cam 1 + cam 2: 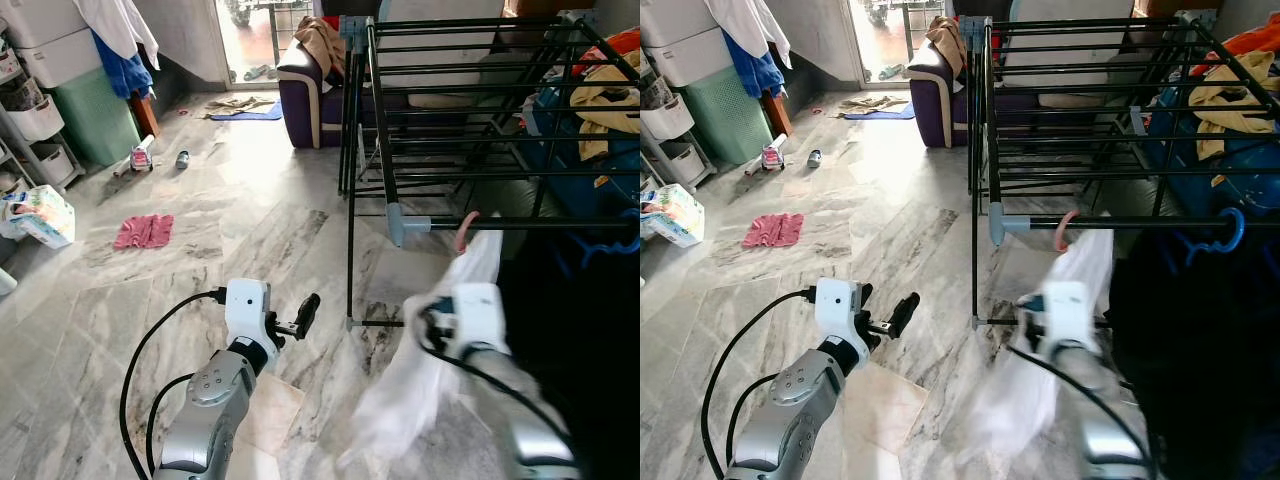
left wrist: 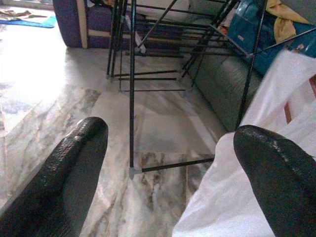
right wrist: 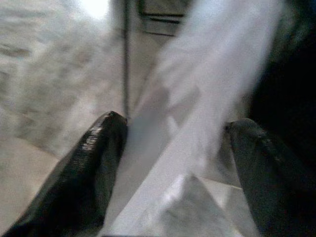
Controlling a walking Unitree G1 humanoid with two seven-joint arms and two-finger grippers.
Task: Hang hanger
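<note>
A white garment (image 1: 440,350) hangs from a pink hanger whose hook (image 1: 465,230) is over the front rail of the black drying rack (image 1: 520,224). My right arm reaches up to the garment, its white wrist housing (image 1: 472,312) against the cloth. In the blurred right wrist view, the right gripper (image 3: 173,128) is open, with the white cloth between its spread fingers. To the left of the rack, my left gripper (image 1: 308,310) is held open above the floor with nothing in it. The left wrist view looks past the left gripper's fingers (image 2: 74,163) at the rack's legs and the garment (image 2: 256,148).
A dark garment on a blue hanger (image 1: 1230,235) hangs right of the white one. Clothes lie on a blue heap behind the rack's right side (image 1: 600,100). A purple sofa (image 1: 305,95) stands behind. A pink cloth (image 1: 143,231), a small toy (image 1: 140,158), a package (image 1: 40,215) and a green bin (image 1: 95,115) are left.
</note>
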